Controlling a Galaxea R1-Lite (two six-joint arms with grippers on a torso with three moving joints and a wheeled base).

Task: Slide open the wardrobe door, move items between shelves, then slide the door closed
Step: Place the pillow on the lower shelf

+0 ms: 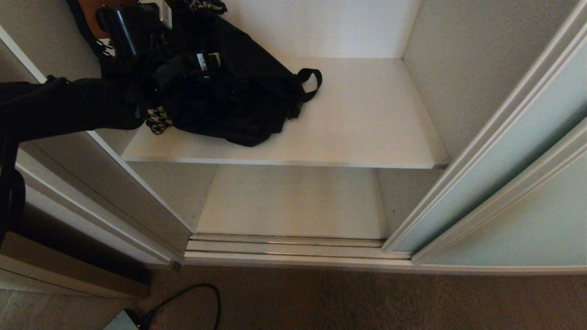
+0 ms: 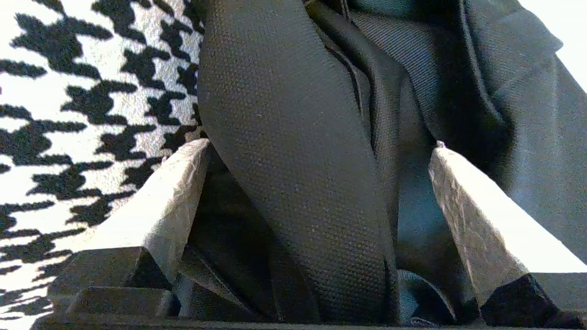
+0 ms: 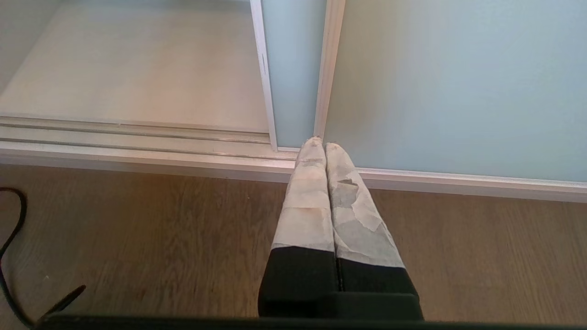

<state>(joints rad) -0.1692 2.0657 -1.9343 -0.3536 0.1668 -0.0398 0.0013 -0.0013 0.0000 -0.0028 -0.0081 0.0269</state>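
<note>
A soft black bag [image 1: 234, 101] with straps lies at the left of the upper shelf [image 1: 367, 123]. My left arm [image 1: 69, 107] reaches in from the left, and its hand is lost against the dark fabric. In the left wrist view my left gripper [image 2: 319, 145] is open wide. A broad black padded strap [image 2: 293, 160] of the bag runs between the fingers [image 2: 169, 197] without being pinched. The lower shelf [image 1: 293, 201] is bare. The sliding wardrobe door [image 1: 504, 183] stands slid to the right. My right gripper [image 3: 319, 143] hangs shut and empty above the floor, by the door's bottom frame.
Black-and-white houndstooth fabric [image 2: 69, 114] lies against the bag on its left side [image 1: 158, 121]. The grooved metal floor track [image 1: 284, 247] runs along the wardrobe's front. A black cable [image 1: 192, 293] loops over the wooden floor. The wardrobe's side wall [image 1: 146, 197] is close under my left arm.
</note>
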